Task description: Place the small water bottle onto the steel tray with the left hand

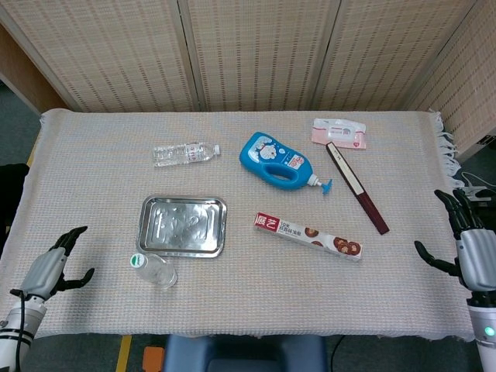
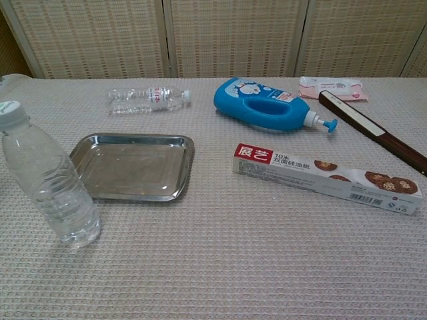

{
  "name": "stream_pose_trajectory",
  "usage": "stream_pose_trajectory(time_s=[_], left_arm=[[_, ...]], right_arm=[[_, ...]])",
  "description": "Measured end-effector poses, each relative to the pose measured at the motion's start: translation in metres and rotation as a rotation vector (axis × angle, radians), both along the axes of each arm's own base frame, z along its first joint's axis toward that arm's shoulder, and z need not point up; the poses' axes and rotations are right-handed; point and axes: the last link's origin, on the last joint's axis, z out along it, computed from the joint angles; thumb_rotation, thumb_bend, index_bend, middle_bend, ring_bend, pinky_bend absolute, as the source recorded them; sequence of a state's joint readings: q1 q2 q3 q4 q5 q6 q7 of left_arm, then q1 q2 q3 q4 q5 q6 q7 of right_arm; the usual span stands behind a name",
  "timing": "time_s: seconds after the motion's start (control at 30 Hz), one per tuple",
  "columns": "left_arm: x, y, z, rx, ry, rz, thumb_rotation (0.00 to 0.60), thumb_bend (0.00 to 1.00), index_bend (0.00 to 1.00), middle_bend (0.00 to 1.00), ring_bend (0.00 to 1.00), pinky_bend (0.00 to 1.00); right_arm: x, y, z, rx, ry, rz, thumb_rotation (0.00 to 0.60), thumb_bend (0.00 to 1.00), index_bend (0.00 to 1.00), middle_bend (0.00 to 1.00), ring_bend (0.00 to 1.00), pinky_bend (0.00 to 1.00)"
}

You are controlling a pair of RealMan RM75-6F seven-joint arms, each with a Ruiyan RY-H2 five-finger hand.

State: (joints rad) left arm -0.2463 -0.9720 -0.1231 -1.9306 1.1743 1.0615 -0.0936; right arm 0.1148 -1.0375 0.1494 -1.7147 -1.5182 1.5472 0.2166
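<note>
A small clear water bottle (image 1: 184, 153) (image 2: 147, 99) with a white cap lies on its side at the back left of the table. The steel tray (image 1: 183, 225) (image 2: 133, 167) sits bare in front of it. A second clear bottle (image 1: 153, 270) (image 2: 50, 187) stands upright at the tray's near left corner. My left hand (image 1: 50, 269) hovers at the table's near left edge, fingers spread, holding nothing, well left of the standing bottle. My right hand (image 1: 471, 252) is at the far right edge, fingers apart and empty. Neither hand shows in the chest view.
A blue detergent bottle (image 1: 277, 159) lies behind the centre. A long baking-paper box (image 1: 308, 235) lies right of the tray. A dark folded fan (image 1: 356, 198) and a pink packet (image 1: 339, 132) are at the back right. A woven cloth covers the table.
</note>
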Motion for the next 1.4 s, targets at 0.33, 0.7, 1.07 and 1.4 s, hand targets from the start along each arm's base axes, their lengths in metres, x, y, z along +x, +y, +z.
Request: stream_pose_trajectory(time_s=[0.33,0.7,1.07,1.4], left_arm=[[0.021,-0.025,-0.014,-0.081,-0.285,0.023,0.6,0.37,0.0,0.0,0.0,0.14],[0.042,-0.03,-0.05,-0.075,-0.47,0.007,0.6,0.37,0.0,0.0,0.0,0.14],[0.059,-0.023,-0.09,-0.03,-0.526,-0.017,0.6,0.36,0.0,0.0,0.0,0.14],[0.071,-0.024,-0.099,-0.08,-0.534,-0.027,0.6,0.37,0.0,0.0,0.0,0.13]], right_arm=[[0.0,-0.001,0.001,-0.012,-0.004,0.003,0.6,0.19,0.08,0.11,0.0,0.21],[0.001,-0.003,0.001,-0.013,-0.007,0.006,0.6,0.19,0.08,0.11,0.0,0.21],[0.002,-0.004,0.002,-0.014,-0.018,0.008,0.6,0.19,0.08,0.11,0.0,0.21],[0.002,-0.005,0.002,-0.012,-0.024,0.005,0.6,0.19,0.08,0.11,0.0,0.21]])
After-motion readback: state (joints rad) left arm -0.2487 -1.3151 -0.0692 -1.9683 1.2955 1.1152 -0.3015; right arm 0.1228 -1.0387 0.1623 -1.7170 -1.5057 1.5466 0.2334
